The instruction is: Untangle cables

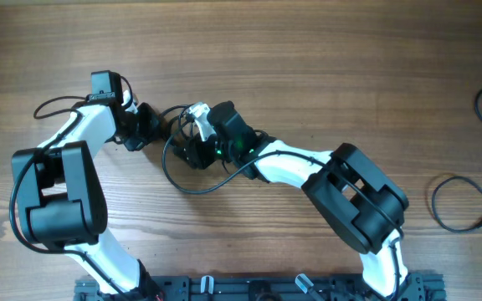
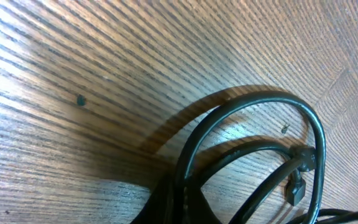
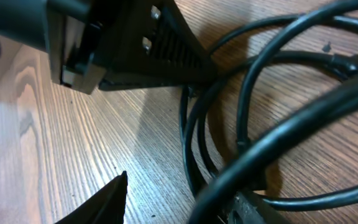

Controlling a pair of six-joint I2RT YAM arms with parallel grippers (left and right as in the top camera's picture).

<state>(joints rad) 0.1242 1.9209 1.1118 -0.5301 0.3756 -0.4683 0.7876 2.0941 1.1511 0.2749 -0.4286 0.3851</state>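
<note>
Left hand [image 1: 152, 125] pinches cables [image 1: 168, 164] (right hand [image 1: 189, 149] just beside)

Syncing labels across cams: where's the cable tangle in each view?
Overhead: tangle centre-left, between left claw and right claw.
Left wrist: tangle lower right, loops with a plug.
Right wrist: tangle centre to right.
Shared landmark: the wood table.

Glossy black rubbery cables [image 2: 260, 96] on matt wood-grain table [image 2: 73, 50].
</note>
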